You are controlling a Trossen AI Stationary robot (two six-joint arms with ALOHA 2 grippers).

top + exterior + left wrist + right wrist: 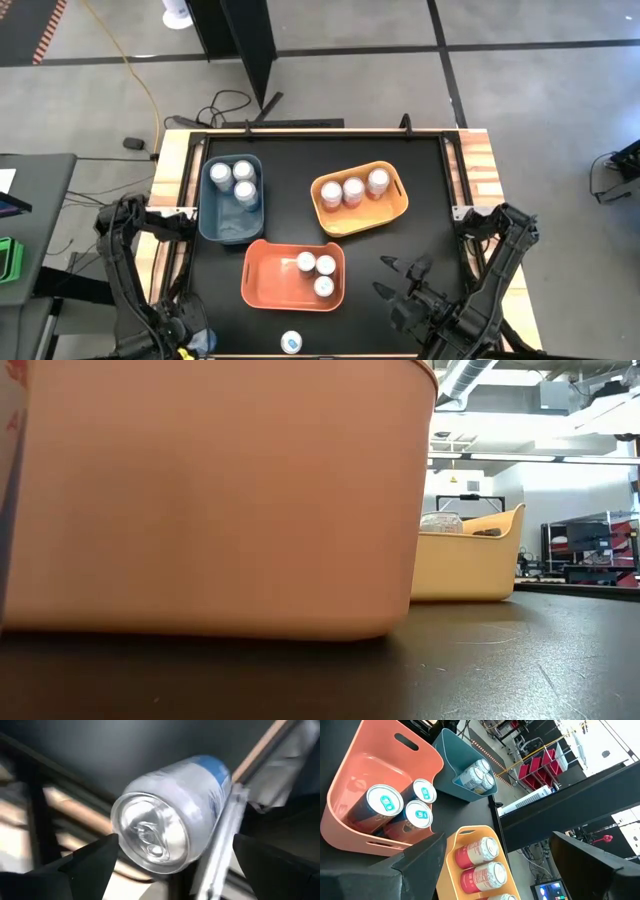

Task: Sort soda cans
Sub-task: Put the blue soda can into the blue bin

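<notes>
A silver-white soda can with a blue label (172, 815) stands by the wooden rim at the table's near left corner, and shows as a pale blue shape (200, 341) under my left arm. My left gripper (175, 842) hangs over it, open, one finger on either side of its top; I see no touch. Another soda can (291, 342) stands loose at the near edge. My right gripper (388, 278) waits open to the right of the orange bin (262, 285), nothing between its fingers.
The orange bin holds three blue-labelled cans (402, 805). The yellow bin (398, 205) holds three pink-red cans (480, 867), and the blue bin (215, 220) three silver-white ones (477, 775). In the low view the orange bin (210, 490) fills most of the picture.
</notes>
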